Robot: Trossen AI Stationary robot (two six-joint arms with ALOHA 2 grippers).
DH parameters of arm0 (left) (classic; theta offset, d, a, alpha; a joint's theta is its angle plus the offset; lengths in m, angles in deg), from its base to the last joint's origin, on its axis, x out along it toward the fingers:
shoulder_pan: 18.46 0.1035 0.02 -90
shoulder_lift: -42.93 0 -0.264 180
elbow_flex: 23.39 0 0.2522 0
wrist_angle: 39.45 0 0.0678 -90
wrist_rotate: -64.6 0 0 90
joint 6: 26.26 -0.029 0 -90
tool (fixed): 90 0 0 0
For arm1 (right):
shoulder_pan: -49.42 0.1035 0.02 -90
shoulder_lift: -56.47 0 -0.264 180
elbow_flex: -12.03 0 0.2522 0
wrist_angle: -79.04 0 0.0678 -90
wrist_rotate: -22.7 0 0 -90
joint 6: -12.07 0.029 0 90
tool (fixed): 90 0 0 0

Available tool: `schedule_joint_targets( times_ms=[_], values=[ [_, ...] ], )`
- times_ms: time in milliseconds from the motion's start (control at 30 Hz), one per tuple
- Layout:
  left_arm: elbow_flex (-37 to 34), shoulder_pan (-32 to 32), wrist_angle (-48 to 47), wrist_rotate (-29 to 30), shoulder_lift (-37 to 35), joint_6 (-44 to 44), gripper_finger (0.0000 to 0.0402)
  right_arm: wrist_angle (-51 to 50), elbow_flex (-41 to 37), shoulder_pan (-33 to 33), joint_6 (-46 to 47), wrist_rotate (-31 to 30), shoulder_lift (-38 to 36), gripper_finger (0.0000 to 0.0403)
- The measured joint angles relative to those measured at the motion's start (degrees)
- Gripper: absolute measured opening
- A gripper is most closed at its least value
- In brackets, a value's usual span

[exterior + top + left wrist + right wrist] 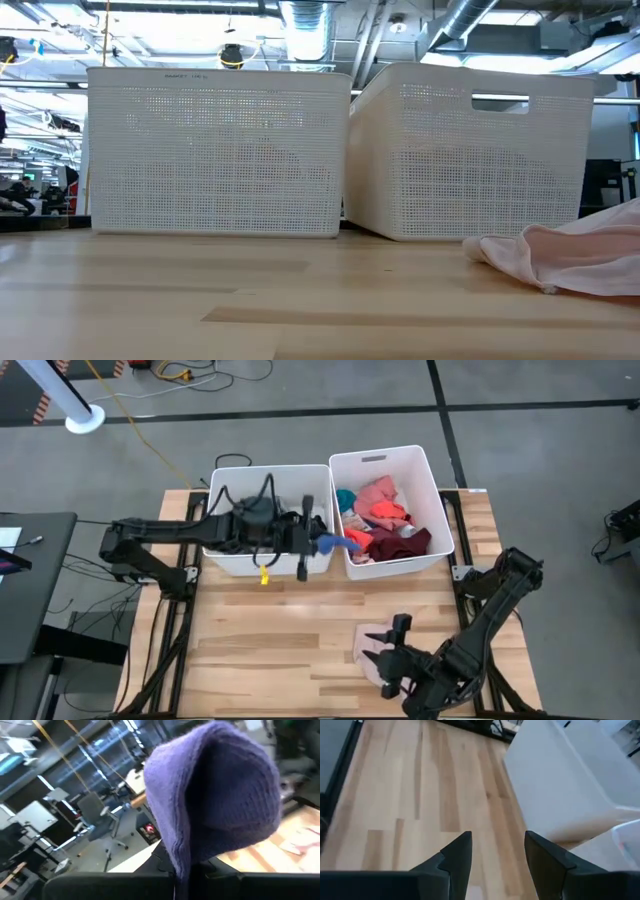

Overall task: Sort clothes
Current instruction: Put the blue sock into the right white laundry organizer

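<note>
Blue garment aloft at the bins; pale pink one lying loose on the table.

Left gripper (318, 542) is pinched shut on a blue knit garment (335, 543), soft, light, drooping, over the left bin (232, 472) beside the right bin (382, 457) of pink, red and maroon clothes (385, 520). Pale pink garment (372, 647) lies at 5 o'clock on the table (270, 640): limp, best pinched at a raised fold. Right gripper (395, 660) is over it, fingers apart, holding nothing. Bin walls stand close at 12.
</note>
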State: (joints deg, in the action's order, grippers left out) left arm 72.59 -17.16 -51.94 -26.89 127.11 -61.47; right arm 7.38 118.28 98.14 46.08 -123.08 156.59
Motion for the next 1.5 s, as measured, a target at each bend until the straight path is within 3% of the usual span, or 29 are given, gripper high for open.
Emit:
schedule_joint_targets(
  times_ms=[233, 533, 1133, 1500],
  values=[
    [0.0, 5.6, 4.7, -2.8, 1.1, 2.3, 0.0004, 2.2, -5.1, 2.3, 7.8, 0.3, 0.0, 0.0191],
    [3.4, 9.8, 7.5, -4.7, 6.4, 4.3, 0.0004, 13.6, -12.2, 2.8, 8.1, 0.3, 0.0, 0.0180],
    [17.0, 14.9, -0.6, -9.0, 23.7, 6.6, 0.0007, 18.4, -15.0, 4.2, 10.6, 0.4, 0.5, 0.0179],
    [18.8, 19.1, -8.9, -13.0, 26.5, 11.2, 0.0010, 18.6, -15.0, 4.5, 11.2, 0.4, 0.5, 0.0179]
  ],
)
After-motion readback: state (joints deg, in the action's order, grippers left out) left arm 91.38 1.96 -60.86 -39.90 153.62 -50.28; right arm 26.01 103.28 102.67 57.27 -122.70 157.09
